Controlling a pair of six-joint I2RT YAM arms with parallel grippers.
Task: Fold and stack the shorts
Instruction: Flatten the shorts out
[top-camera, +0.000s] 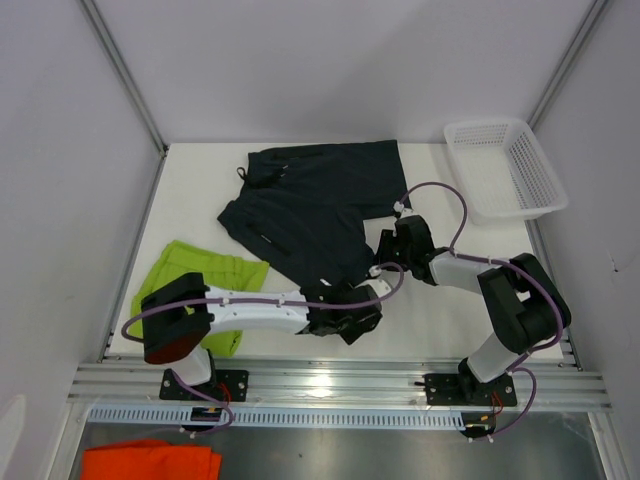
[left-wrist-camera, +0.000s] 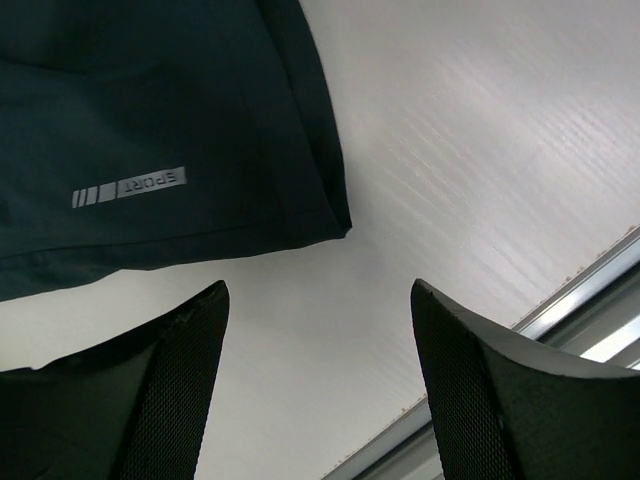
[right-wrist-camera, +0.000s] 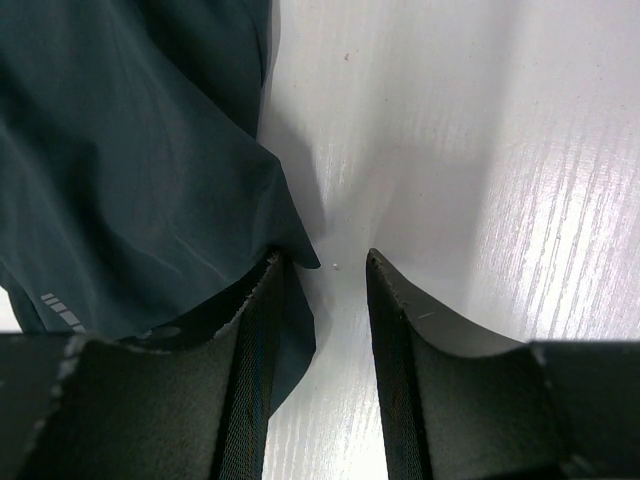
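Observation:
The dark navy shorts lie unfolded in the middle of the white table; they also show in the left wrist view and the right wrist view. The lime green shorts lie at the front left, partly under the left arm. My left gripper is open and empty just in front of the dark shorts' hem corner with the SPORT print. My right gripper is open, its left finger against the dark shorts' right edge, with a fabric corner between the fingers.
A white plastic basket stands at the back right. An orange cloth lies below the front rail. Grey walls close in both sides of the table.

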